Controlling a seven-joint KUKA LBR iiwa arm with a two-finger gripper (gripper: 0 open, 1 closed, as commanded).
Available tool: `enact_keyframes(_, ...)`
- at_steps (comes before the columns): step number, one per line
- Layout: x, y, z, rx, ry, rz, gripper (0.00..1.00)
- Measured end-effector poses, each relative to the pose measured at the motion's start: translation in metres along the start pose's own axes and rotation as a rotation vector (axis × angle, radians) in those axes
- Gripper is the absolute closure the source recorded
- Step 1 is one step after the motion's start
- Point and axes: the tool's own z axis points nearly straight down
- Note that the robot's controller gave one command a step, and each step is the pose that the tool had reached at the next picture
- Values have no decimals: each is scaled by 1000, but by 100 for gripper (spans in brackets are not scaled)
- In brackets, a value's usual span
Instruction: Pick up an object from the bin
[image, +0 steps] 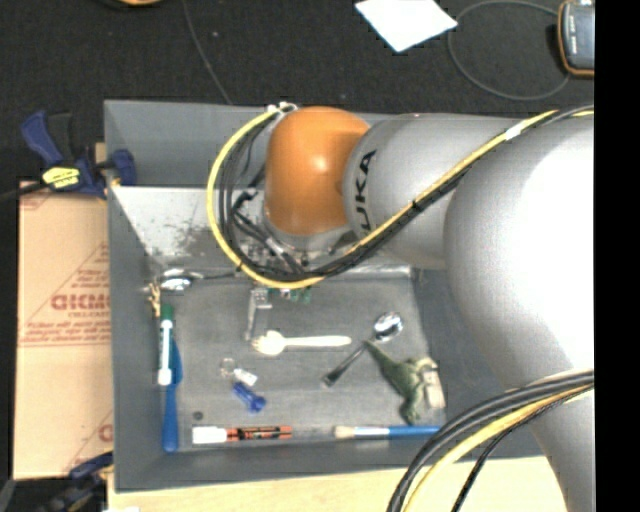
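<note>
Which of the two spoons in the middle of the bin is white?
The plastic spoon at the centre, bowl to the left. The metal spoon to its right has a shiny bowl and a dark handle.

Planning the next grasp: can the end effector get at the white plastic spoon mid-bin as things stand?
Probably yes. The white plastic spoon lies flat on bare floor, nothing on it; the metal spoon lies near its handle tip. The end effector hangs by its bowl end.
</note>
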Motion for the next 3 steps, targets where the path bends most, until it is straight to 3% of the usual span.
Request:
enact_keyframes(1,0,0,0,0,0,0,0)
enact_keyframes(2,35,-75,41,3,3,-128,0)
enact_keyframes(3,83,-48,58,0,-7,-386,0)
